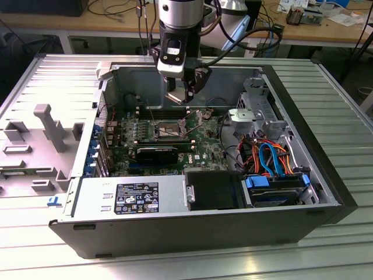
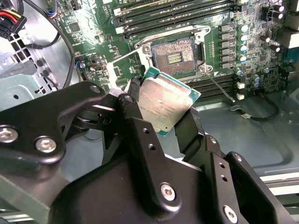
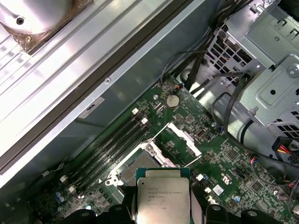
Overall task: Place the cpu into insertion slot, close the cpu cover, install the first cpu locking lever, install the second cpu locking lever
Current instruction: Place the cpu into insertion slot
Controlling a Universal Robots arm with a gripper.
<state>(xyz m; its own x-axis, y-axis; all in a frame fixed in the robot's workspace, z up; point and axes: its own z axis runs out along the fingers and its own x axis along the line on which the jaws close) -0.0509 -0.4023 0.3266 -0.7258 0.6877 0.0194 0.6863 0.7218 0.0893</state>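
Above the far half of an open computer case (image 1: 204, 233), which lies on a ribbed metal bench (image 1: 335, 99), the tool (image 1: 185, 96) hangs from the arm and points down at the green circuit board (image 1: 207, 147). Its two black fingers (image 2: 187, 133) are clamped on the cpu (image 2: 166, 102) — one on each of two opposite edges — and the chip's dull silvery top shows in both wrist views. In the second wrist view the chip is tilted and hangs clear of the board, touching nothing but the fingers.

The insertion slot (image 2: 175, 55) lies bare beneath it, dark in the centre with a silver rim. In the exterior view it sits about mid-board. The cpu cover (image 3: 185, 138) is swung up and open, standing beside the slot rather than over it. A thin locking lever (image 2: 219, 87) sticks out loose from one corner of the slot, unlatched. Long black memory slots (image 2: 177, 11) run along two sides of the slot.

Nearer in the case, a grey power supply (image 1: 134, 198) sits against the near wall toward the exterior view's left. Toward the exterior view's right, blue and orange cables (image 1: 269, 154) loop beside the board, well apart from the tool.
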